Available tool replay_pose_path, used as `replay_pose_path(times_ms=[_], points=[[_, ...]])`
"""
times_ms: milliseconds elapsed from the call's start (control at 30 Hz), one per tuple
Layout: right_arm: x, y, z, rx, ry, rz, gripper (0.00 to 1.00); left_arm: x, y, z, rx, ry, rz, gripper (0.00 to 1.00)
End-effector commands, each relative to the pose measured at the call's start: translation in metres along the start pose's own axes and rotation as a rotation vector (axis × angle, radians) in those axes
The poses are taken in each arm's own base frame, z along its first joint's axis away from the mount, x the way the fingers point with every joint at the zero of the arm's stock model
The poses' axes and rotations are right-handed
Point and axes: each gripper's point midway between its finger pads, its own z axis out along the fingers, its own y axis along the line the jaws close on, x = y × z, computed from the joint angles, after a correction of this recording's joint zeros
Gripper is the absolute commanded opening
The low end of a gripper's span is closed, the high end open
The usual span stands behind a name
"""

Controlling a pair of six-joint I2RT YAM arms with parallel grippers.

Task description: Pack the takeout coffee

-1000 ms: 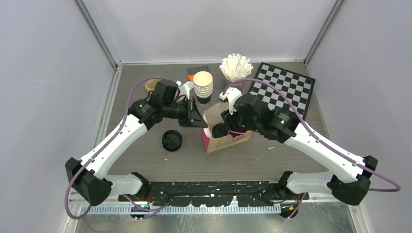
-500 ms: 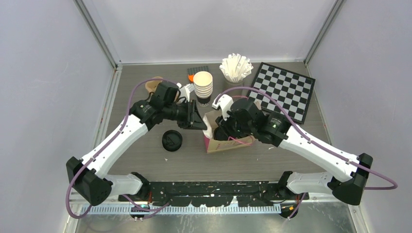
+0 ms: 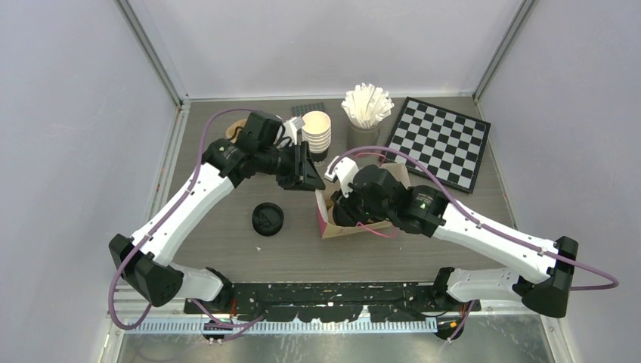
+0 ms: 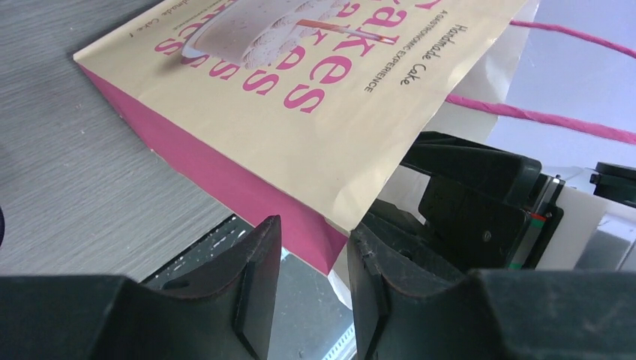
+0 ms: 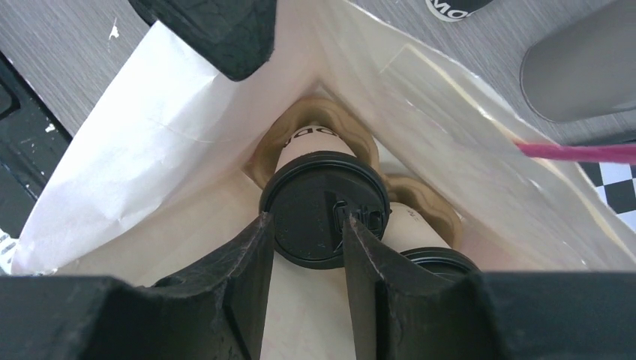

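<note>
1. Coffee (image 5: 324,217) is already inside the bag (image 3: 344,227), which sits on the worktop (image 3: 423,253) between the two arms. There are two black-lidded cups side by side.
2. The right arm (image 3: 491,231) is much the nearer. Its wrist reaches into the bag's mouth, while the left arm (image 3: 189,200) stays outside at the bag's far-left side.
3. Deep in the bag, both cups sit in a tan carrier (image 5: 319,116). Their lids face back up the bag towards the right jaws.
4. So the nearer cup lies straight ahead of the right jaws, with its long axis running along their line of reach. The other cup (image 5: 439,262) is just beside it, off to the right and partly hidden.
5. The right jaws stand part open with the nearer lid showing through the gap. The lid is wider than that gap, and I see nothing gripped between them.
6. The left jaws are also part open. The bag's pink top corner pokes towards the gap, but the paper is not pinched.
7. My guess is that the next move only needs the right jaws drawn straight back along the cup's axis, clear of the pink handle (image 5: 577,152).
</note>
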Motion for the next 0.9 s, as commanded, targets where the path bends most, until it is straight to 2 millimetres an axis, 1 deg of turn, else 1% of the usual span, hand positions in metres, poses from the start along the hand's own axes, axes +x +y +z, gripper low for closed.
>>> replay_pose_path(times_ms=[0, 67, 133, 233, 367, 533, 767, 867], points=[[-0.019, -0.006, -0.006, 0.046, -0.094, 0.034, 0.44, -0.001, -0.003, -0.015, -0.045, 0.002, -0.019, 0.4], [-0.019, -0.007, -0.007, 0.051, -0.101, 0.035, 0.44, 0.001, -0.002, -0.017, -0.055, 0.005, -0.029, 0.42], [-0.018, -0.007, -0.007, 0.052, -0.103, 0.036, 0.44, 0.004, 0.0, -0.016, -0.056, 0.014, -0.049, 0.43], [-0.015, -0.007, -0.007, 0.053, -0.096, 0.033, 0.44, 0.005, -0.003, -0.012, -0.027, 0.016, -0.065, 0.45], [-0.015, -0.007, -0.006, 0.058, -0.101, 0.033, 0.44, 0.005, -0.005, -0.01, -0.028, 0.032, -0.081, 0.44], [-0.018, -0.007, -0.004, 0.068, -0.114, 0.06, 0.44, 0.008, -0.005, -0.008, -0.031, 0.059, -0.11, 0.37], [-0.019, -0.009, -0.002, 0.083, -0.12, 0.065, 0.44, 0.014, -0.006, -0.01, -0.066, 0.082, -0.119, 0.4], [-0.018, -0.009, -0.001, 0.082, -0.116, 0.065, 0.44, 0.014, -0.005, -0.01, -0.064, 0.072, -0.126, 0.41]])
